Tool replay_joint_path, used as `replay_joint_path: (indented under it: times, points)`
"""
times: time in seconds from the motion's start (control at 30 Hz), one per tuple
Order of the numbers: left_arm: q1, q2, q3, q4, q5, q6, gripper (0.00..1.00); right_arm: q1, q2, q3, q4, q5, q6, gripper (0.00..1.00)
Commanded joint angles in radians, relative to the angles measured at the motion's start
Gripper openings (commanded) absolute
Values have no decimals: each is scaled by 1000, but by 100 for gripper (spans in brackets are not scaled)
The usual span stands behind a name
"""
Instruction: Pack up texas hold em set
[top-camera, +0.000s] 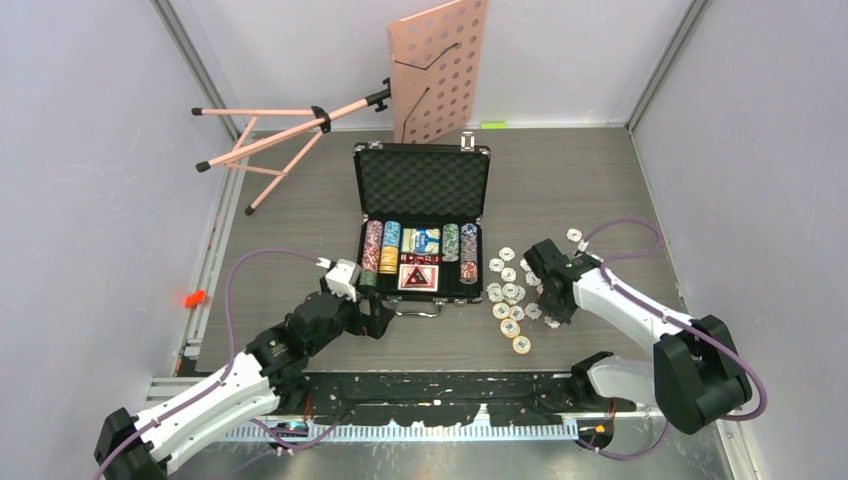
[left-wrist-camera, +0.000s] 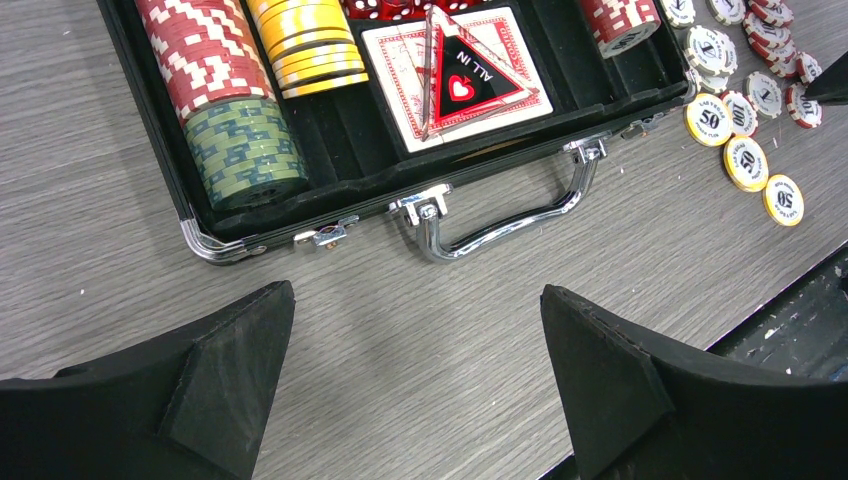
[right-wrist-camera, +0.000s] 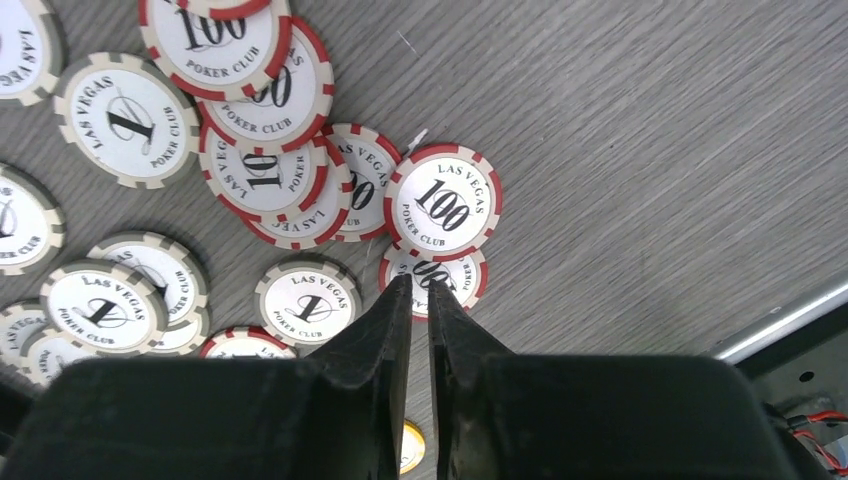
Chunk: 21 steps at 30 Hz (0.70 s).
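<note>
The case (top-camera: 421, 183) lies open at the middle of the top view, lid propped back so its slots can take chips; most rows are filled already, judging by the stacks inside. The loose chips (top-camera: 512, 295) lie scattered on the table (top-camera: 600, 190) just right of the case. The right gripper (right-wrist-camera: 420, 285) points down at them, its jaws drawn to a narrow slit over the edge of a red-rimmed 100 chip (right-wrist-camera: 458, 278); I cannot tell whether that chip is pinched. The left gripper (left-wrist-camera: 417, 293) hovers with jaws wide and empty, just below the handle (left-wrist-camera: 510, 215), probably kept out of the way. Bare table to the right leaves room; overlapping chips crowd the pick.
</note>
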Motion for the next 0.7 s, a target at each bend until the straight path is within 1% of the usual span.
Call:
replay_joint_path:
  times: [0.0, 0.03, 0.07, 0.1, 0.17, 0.23, 0.4, 0.67]
  points:
    - [-5, -7, 24, 55, 5, 6, 97, 2, -52, 38, 15, 11, -6, 28]
    - [-5, -7, 24, 56, 5, 6, 98, 1, -58, 37, 26, -21, -23, 33]
    - [-5, -7, 24, 56, 5, 6, 98, 2, -70, 37, 44, -47, -28, 43]
    - [-5, -7, 25, 56, 5, 6, 98, 2, -74, 36, 51, -58, -31, 49]
    - [-5, -8, 24, 56, 5, 7, 98, 2, -85, 38, 68, -79, -29, 52]
    - [-5, -9, 24, 57, 6, 7, 97, 2, -84, 44, 77, -90, -23, 53]
    - [-5, -11, 24, 57, 8, 9, 98, 3, -11, 78, 82, -111, -13, 53]
    - [-5, -20, 21, 57, 11, 10, 98, 6, 72, 98, 105, -134, -11, 58]
